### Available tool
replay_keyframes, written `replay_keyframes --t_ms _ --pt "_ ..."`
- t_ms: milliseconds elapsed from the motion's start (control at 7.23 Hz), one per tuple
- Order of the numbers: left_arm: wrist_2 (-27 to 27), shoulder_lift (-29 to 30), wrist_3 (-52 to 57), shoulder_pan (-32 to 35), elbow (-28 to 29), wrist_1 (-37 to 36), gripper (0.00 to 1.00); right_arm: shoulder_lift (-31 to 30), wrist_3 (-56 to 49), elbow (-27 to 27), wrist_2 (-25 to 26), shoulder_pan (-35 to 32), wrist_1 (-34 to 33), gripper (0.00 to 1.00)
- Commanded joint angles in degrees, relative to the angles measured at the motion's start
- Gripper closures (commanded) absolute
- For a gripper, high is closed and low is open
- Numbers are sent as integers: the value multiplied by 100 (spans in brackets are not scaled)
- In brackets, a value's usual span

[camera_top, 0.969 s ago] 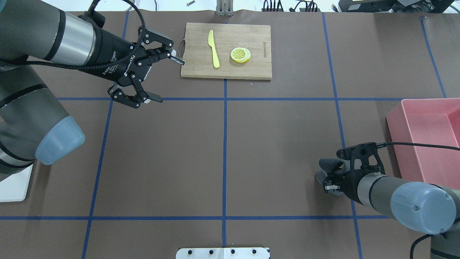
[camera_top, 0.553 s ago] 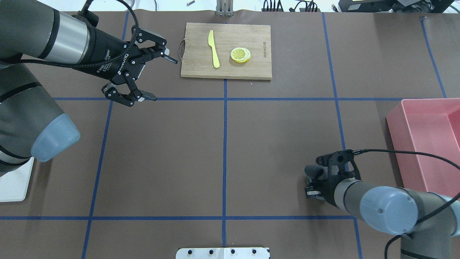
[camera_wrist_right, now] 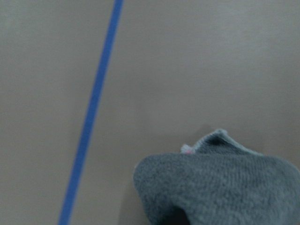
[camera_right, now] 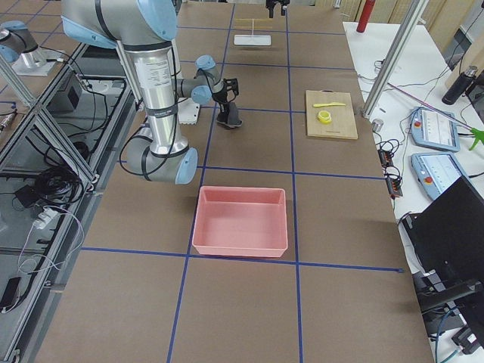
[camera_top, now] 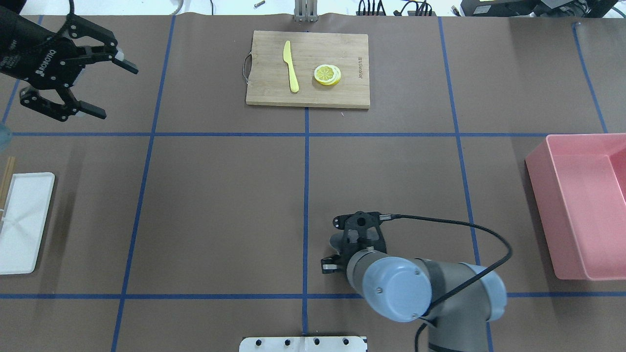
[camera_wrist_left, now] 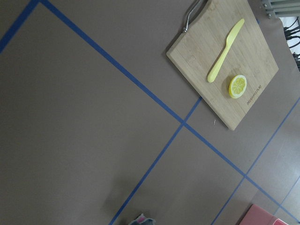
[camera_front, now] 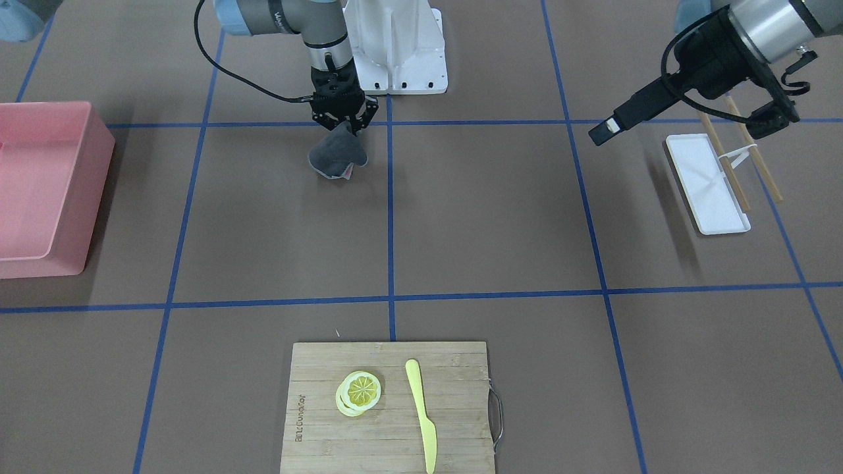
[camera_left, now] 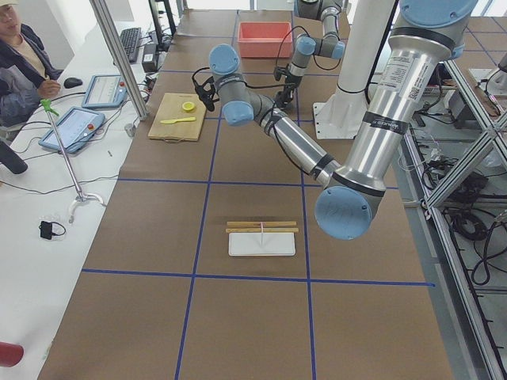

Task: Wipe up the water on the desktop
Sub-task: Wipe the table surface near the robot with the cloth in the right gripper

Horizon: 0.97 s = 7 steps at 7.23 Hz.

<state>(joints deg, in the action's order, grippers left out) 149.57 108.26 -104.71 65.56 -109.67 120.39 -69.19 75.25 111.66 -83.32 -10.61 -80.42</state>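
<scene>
The brown surface (camera_top: 220,205) spans everything; no water I can spot. Left end effector (camera_top: 113,91) has backed off to its far corner, jaws spread. Right end effector (camera_front: 338,126), clamped on the gray cloth (camera_front: 336,157), has dragged it to the centre tape line (camera_top: 305,195), so wiping's underway.

White "ROBOTIQ" lettering runs along the black left gripper (camera_top: 116,92); an engraved brand mark on the rectangular bamboo cutting board (camera_top: 266,61) is too small to read.

Open desktop (camera_top: 220,205) between cutting board (camera_top: 269,68), pink bin (camera_top: 540,205) and white tray (camera_top: 39,244)
</scene>
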Motion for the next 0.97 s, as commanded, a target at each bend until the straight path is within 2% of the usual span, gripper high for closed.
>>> replay_keyframes --t_ms 0,138,277,415,553,830 --pt "292 -138 476 378 200 2 2 -1722 -850 1126 -734 -649 26 100" --pt "292 -174 669 544 296 -15 2 -2286 -1289 1139 -877 -861 166 100" --pt "292 -174 810 694 471 -15 2 -2570 -1633 1104 -931 -1046 272 100" --pt "301 -174 1029 765 586 -15 2 -2408 -1601 1113 -1305 -1092 273 100" --pt "301 -200 1101 774 596 -24 2 -1867 -1566 991 -1457 -1092 194 100" --pt "292 -297 1111 783 605 -24 3 -638 -1322 229 -1494 -926 167 100"
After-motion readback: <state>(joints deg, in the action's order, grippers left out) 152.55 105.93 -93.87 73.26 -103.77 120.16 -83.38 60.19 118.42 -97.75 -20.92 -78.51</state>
